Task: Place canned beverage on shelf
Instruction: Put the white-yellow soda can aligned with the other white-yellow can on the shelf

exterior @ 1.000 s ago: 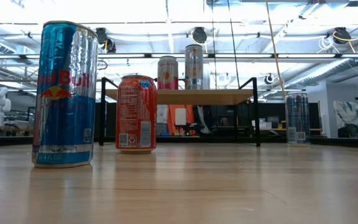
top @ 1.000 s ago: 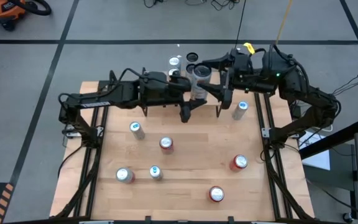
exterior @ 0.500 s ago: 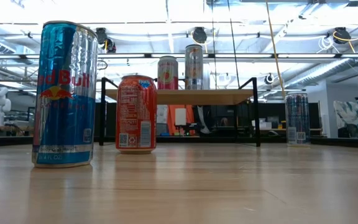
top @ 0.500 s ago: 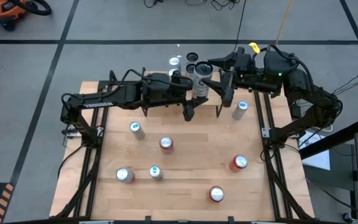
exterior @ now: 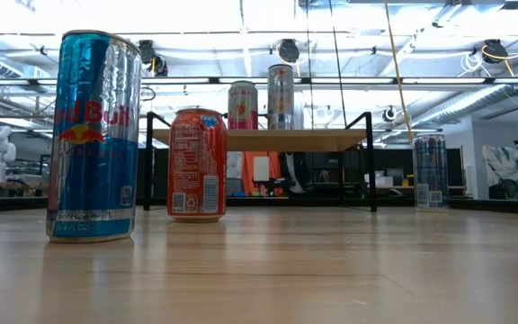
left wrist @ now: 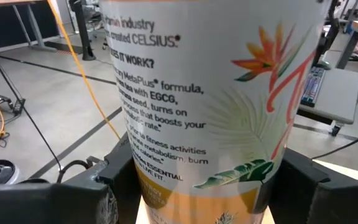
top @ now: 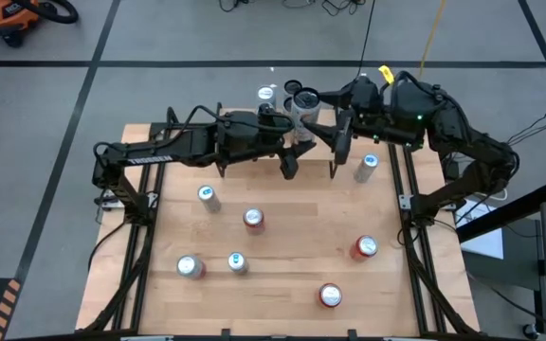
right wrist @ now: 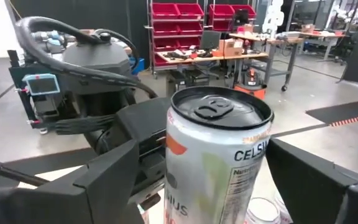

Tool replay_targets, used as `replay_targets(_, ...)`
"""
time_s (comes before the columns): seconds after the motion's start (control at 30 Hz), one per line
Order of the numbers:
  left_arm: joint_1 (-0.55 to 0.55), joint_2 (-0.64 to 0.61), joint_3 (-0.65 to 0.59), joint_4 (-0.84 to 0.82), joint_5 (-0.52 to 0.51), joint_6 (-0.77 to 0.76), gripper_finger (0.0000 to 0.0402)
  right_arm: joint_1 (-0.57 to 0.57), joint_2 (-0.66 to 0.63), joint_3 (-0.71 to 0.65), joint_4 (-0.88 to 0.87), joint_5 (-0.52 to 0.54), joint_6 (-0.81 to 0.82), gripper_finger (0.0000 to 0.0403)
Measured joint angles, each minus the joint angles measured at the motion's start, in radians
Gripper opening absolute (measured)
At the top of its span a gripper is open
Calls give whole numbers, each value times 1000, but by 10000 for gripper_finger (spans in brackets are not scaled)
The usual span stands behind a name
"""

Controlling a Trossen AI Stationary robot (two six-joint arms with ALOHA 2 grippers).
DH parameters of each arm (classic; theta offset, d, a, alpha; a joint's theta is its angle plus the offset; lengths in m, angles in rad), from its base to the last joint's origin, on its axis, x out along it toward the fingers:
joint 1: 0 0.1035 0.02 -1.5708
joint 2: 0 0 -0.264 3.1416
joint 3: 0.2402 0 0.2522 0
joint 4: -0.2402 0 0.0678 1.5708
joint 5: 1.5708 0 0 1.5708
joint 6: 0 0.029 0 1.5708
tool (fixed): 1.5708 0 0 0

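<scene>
Wooden tabletop [top: 282,270] carries loose cans: two silver-blue ones and four red ones spread over its near half, and another silver can [top: 367,168] by the right rail. At the far edge stands the shelf [exterior: 259,139], a light wood top on black legs; in the low view a pink can [exterior: 243,104] and a taller silver can [exterior: 281,95] stand on it.

Both arms reach to the shelf from opposite sides. The left gripper [left wrist: 194,186] is clamped on the Celsius can [left wrist: 210,106], its dark fingers [left wrist: 61,199] pressed against both sides of the can's lower body. From above, that can [top: 303,102] is upright over the shelf's near edge. The right gripper [right wrist: 229,186] sits just right of the same can [right wrist: 219,158] with its fingers [right wrist: 104,180] spread wide on either side, not touching it.
</scene>
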State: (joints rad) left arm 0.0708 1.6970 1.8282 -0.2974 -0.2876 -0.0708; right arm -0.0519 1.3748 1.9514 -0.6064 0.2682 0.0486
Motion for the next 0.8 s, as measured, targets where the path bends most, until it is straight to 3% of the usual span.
replay_targets(0.4, -1, 0, 0, 1, 4, 7, 256, 15, 30, 0, 31, 72, 22, 304)
replay_targets(0.8, -1, -1, 0, 0, 7, 6, 256, 14, 34, 0, 34, 75, 22, 242)
